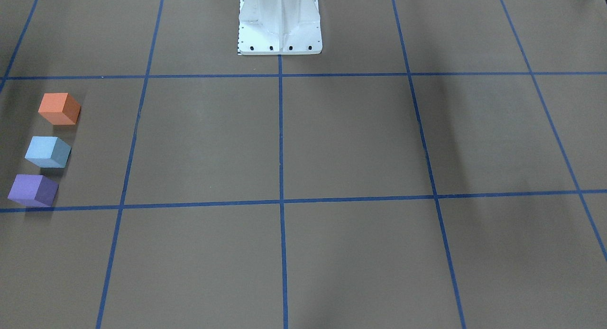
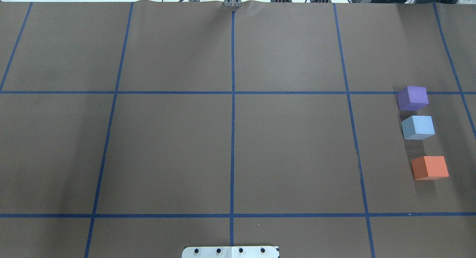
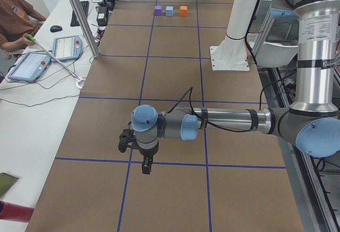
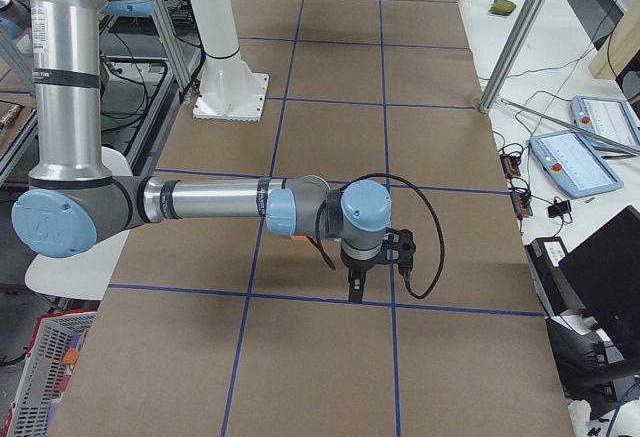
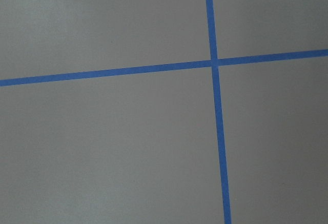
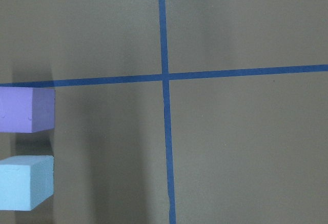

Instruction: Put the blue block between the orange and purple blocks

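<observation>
Blue block (image 2: 418, 127) is sitting at overhead 3 o'clock, with purple block (image 2: 412, 98) at its 12 and orange block (image 2: 430, 167) at its 6, none touching. Right wrist cam is cropping purple and blue at its 9 o'clock edge. Left gripper (image 3: 146, 165) and right gripper (image 4: 355, 287) are showing only in side views, so can't tell whether either claw is parted or closed.

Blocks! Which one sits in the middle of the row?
The blue block. It has the purple block on one side and the orange block on the other; those two sit at the ends.
</observation>
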Robot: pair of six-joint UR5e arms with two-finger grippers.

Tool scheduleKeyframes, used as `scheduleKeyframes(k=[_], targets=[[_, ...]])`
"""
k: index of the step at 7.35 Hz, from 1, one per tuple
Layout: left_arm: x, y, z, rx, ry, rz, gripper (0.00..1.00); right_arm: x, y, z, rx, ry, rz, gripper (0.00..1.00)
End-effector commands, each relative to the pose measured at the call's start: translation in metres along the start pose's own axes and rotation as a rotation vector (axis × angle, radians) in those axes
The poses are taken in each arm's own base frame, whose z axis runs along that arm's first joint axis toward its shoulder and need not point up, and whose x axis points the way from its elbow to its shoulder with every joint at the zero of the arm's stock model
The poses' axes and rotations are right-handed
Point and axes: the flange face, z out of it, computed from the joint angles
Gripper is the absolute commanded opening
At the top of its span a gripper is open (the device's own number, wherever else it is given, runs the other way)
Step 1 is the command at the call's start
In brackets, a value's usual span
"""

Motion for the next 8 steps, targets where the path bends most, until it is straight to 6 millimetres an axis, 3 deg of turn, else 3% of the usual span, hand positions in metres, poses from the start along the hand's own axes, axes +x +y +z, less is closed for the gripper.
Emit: scheduleKeyframes(k=[1,8], targets=[[0.0007,-0.0008,-0.0008,0.002,0.000,0.002,1.00,0.0014,-0.0002,0.0012,-0.003,0.002,0.005,1.00],[0.0019,-0.0024,-0.0023,0.004,0.000,-0.004,1.00,0.0047,0.0027,0.0037,-0.008,0.009,0.082,1.00]])
